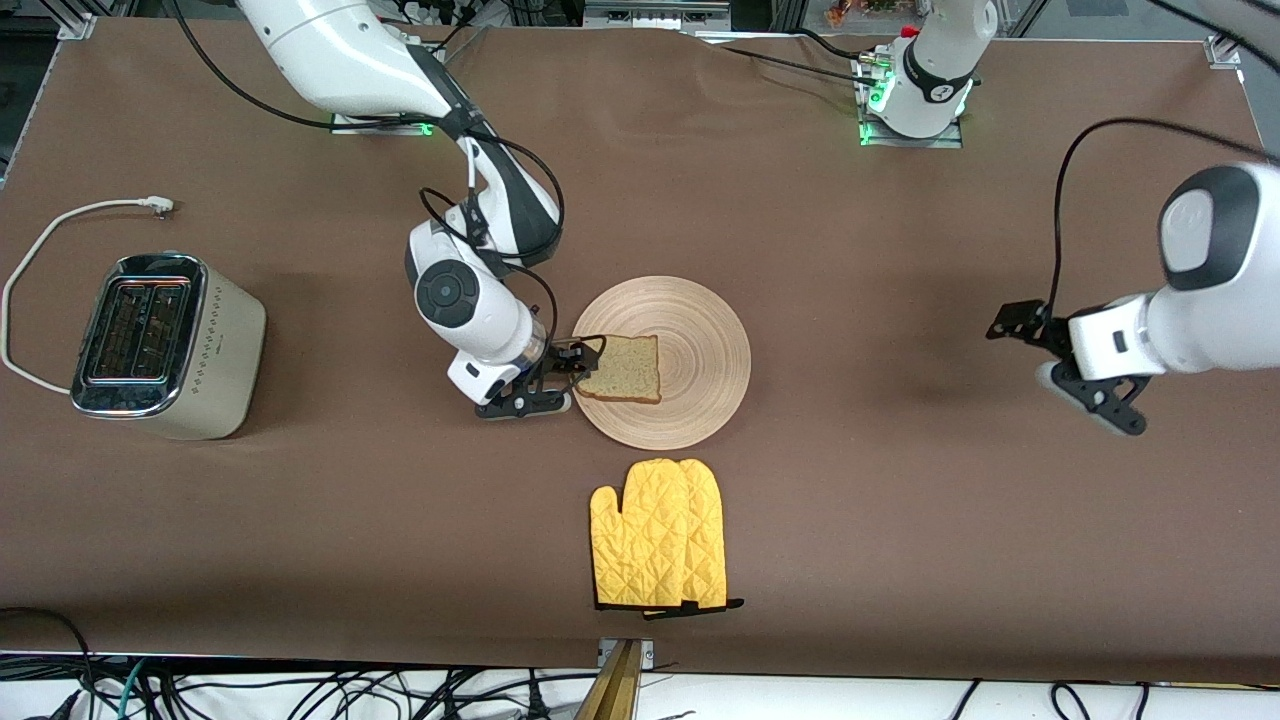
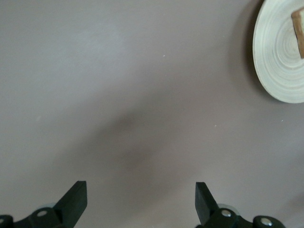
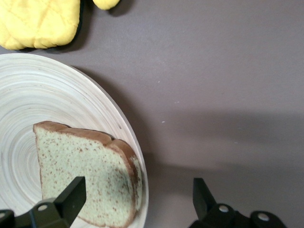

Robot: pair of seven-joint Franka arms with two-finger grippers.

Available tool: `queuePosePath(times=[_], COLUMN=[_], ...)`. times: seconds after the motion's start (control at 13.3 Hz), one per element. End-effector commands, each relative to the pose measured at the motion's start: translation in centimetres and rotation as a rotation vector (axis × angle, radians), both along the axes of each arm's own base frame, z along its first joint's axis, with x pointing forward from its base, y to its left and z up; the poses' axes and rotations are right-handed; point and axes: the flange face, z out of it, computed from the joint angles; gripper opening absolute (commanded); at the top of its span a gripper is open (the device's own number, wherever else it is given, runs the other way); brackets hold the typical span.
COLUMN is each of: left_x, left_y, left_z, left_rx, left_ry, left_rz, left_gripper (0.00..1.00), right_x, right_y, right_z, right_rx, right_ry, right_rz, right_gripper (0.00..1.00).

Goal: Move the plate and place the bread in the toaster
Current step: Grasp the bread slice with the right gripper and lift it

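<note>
The wooden plate (image 1: 700, 340) lies mid-table with the bread (image 1: 622, 368) flat on it, by the rim toward the right arm's end. My right gripper (image 1: 550, 385) is open and low over that rim. In the right wrist view, the right gripper (image 3: 137, 197) has one finger over the bread (image 3: 85, 175) and the other over bare table beside the plate (image 3: 47, 95). The toaster (image 1: 160, 345) stands at the right arm's end of the table, slots up and empty. My left gripper (image 1: 1090, 385) is open and empty, moving above bare table at the left arm's end. In the left wrist view the left gripper (image 2: 140, 199) sees the plate (image 2: 280, 66) far off.
A yellow oven mitt (image 1: 660, 535) lies nearer to the front camera than the plate, also in the right wrist view (image 3: 38, 21). The toaster's white cord (image 1: 40, 240) loops on the table beside it. Brown cloth covers the table.
</note>
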Motion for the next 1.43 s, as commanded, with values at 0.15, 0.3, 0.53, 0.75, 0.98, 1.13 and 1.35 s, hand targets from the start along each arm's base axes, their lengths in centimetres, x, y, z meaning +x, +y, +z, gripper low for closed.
queuePosePath(times=[0.15,0.3,0.53,0.75,0.98,1.13,1.35], left_x=[-2.6,-4.1,-6.0,-6.0,-5.8,-5.5,-5.3], left_y=[-3.6,-3.5,-4.1,-4.2,-4.6,-4.4,-4.7], left_z=[10.0,13.0,14.0,13.5,13.9,14.3,14.3], left_rx=[0.197,0.213,0.238,0.232,0.230,0.227,0.228], left_ry=[-0.124,-0.172,-0.184,-0.206,-0.211,-0.218,-0.220], left_rz=[0.162,0.219,0.405,0.412,0.388,0.391,0.388], left_gripper=[1.00,1.00,1.00,1.00,1.00,1.00,1.00], right_x=[-1.0,-1.0,-0.4,-0.4,-0.7,-0.7,-0.7], right_y=[2.6,2.5,1.7,1.5,1.6,1.6,1.7], right_z=[-1.4,-1.6,-1.4,-1.5,-1.9,-1.9,-1.6], right_rx=[0.026,0.024,0.024,0.021,0.014,0.014,0.017], right_ry=[-0.009,-0.006,-0.012,-0.011,-0.001,-0.001,-0.004], right_rz=[-0.026,-0.029,-0.017,-0.009,-0.010,-0.010,-0.010], right_gripper=[0.76,0.65,0.54,0.46,0.22,0.07,0.00])
